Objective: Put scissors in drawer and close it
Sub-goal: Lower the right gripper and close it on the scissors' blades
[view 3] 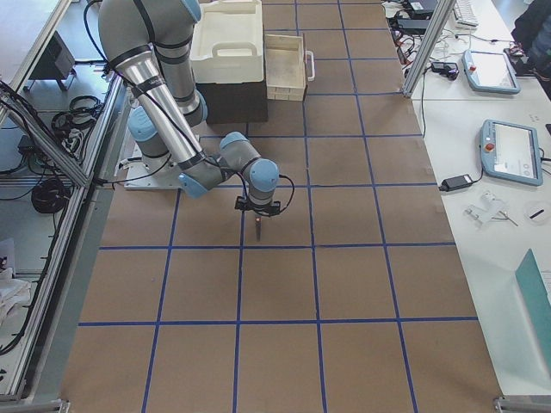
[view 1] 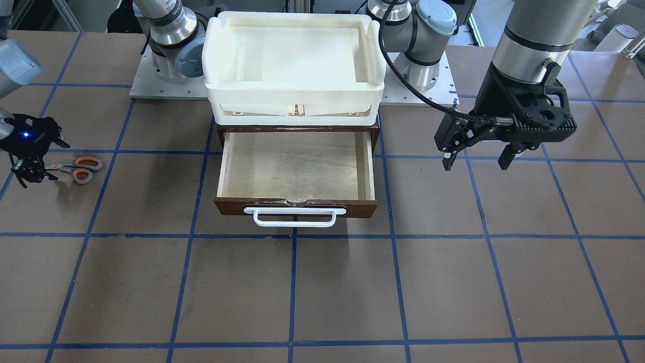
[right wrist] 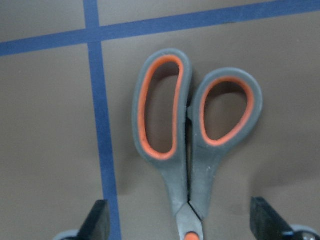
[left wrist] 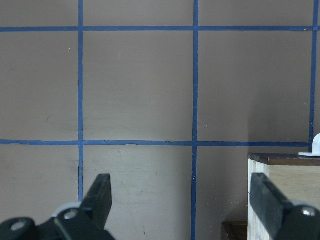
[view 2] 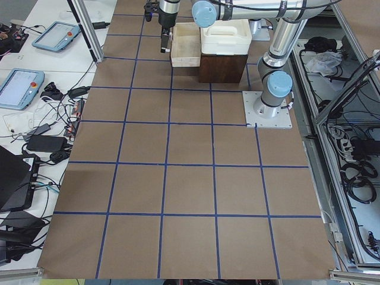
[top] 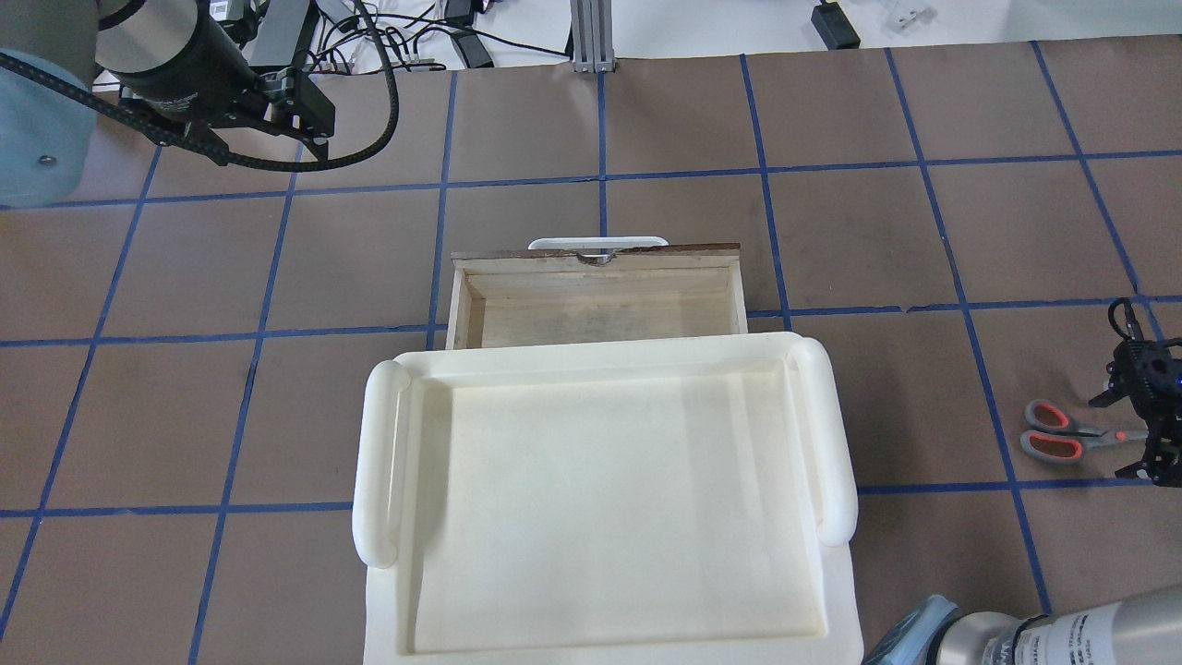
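Both spread wide — right fingers point(right wrist: 100, 220) flank the scissors point(right wrist: 181, 172), not touching; left fingers point(left wrist: 101, 196) hang near the open drawer point(view 1: 363, 207).

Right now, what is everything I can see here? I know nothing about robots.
scissors: one pair, grey with orange-lined loops, lying flat on the table on the robot's right.
drawer: one, dark brown with a pale inside and a white handle, pulled open at the middle.
cabinet: one, dark brown, holding the drawer.
white tray: one, cream-white, on top of the cabinet.
table: one, brown with blue grid lines.
left gripper: one, black, open, above the table beside the drawer.
right gripper: one, black, open, around the scissors' blade end.
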Motion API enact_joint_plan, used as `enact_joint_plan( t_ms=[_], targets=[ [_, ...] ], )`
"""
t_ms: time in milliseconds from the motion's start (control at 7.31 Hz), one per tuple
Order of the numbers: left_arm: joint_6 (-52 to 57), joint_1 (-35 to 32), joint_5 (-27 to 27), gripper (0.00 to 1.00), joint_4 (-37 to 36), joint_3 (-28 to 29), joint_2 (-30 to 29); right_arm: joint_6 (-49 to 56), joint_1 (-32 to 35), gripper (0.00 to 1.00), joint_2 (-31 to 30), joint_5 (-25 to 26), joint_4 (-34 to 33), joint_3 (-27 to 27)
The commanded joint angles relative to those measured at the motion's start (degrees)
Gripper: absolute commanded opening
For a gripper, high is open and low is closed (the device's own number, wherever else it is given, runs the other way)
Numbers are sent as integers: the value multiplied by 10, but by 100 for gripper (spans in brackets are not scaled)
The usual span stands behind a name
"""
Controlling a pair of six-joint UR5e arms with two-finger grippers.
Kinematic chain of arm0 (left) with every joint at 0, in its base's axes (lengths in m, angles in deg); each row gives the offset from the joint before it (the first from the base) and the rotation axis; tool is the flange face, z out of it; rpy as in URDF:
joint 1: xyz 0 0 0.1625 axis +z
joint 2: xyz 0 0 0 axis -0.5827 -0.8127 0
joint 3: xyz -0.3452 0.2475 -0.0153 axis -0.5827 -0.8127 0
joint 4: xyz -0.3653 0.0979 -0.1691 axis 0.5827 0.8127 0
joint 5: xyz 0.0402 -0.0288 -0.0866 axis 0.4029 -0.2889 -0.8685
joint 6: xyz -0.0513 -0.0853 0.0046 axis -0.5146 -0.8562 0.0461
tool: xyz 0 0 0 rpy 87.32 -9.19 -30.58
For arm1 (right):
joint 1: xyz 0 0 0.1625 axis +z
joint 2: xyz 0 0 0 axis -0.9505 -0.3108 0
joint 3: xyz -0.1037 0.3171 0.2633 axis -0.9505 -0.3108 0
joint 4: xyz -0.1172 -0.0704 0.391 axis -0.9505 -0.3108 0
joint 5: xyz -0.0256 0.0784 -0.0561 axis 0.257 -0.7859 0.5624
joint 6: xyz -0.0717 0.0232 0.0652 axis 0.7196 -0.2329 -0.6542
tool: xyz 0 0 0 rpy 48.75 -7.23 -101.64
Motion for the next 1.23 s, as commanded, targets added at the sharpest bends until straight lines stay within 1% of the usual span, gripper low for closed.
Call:
enact_joint_plan(
  t_ms=[0,137,274,410,547,1094],
  targets=[
    [0,1,0,100,0,0,0,-17,0,97,-5,3,-84,47],
    [0,0,0,100,-1,0,0,-15,0,97,-6,5,-86,46],
    [0,0,0,100,-1,0,1,-15,0,95,-7,5,-86,46],
    [0,0,0,100,-2,0,0,-13,0,80,-7,4,-87,46],
    [0,0,0,100,-2,0,-1,-13,0,73,-7,5,-88,46],
    [0,-1,-2,100,-3,1,2,-16,1,68,-8,9,-89,43]
  ],
)
